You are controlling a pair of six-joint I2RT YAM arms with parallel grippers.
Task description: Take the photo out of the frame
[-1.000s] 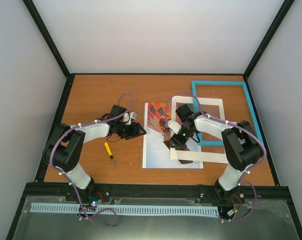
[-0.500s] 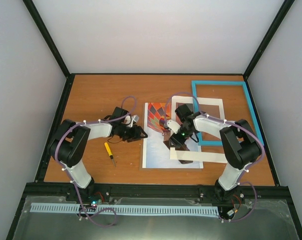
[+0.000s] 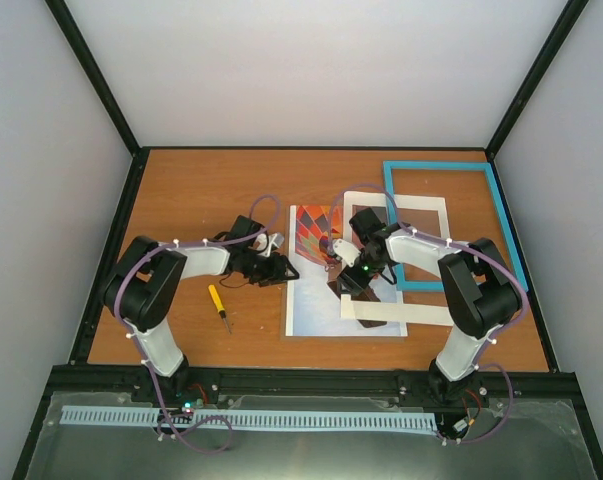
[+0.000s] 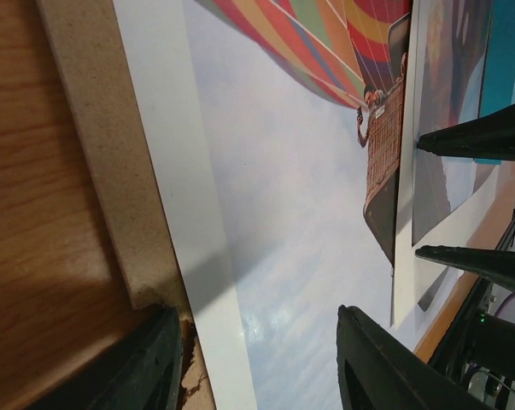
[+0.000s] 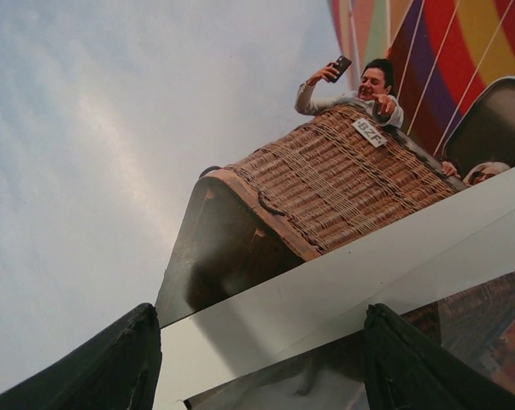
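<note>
The photo (image 3: 316,290), a hot-air balloon on pale sky, lies flat mid-table on a brown backing board (image 4: 95,162). A white mat (image 3: 396,312) overlaps its right side. The turquoise frame (image 3: 436,166) lies apart at the back right. My left gripper (image 3: 284,268) is at the photo's left edge. In the left wrist view it (image 4: 257,359) stands open, straddling the edges of the photo (image 4: 283,188) and the board. My right gripper (image 3: 347,286) is low over the mat's left strip. In the right wrist view it (image 5: 261,367) is open with the mat (image 5: 325,299) and photo (image 5: 112,171) between its fingers.
A yellow-handled screwdriver (image 3: 219,305) lies on the table left of the photo, near the left arm. Black rails edge the table (image 3: 201,190), with white walls behind and at both sides.
My left gripper has slid right to the photo's left edge, its jaws a little narrower. The right gripper has hardly moved.
</note>
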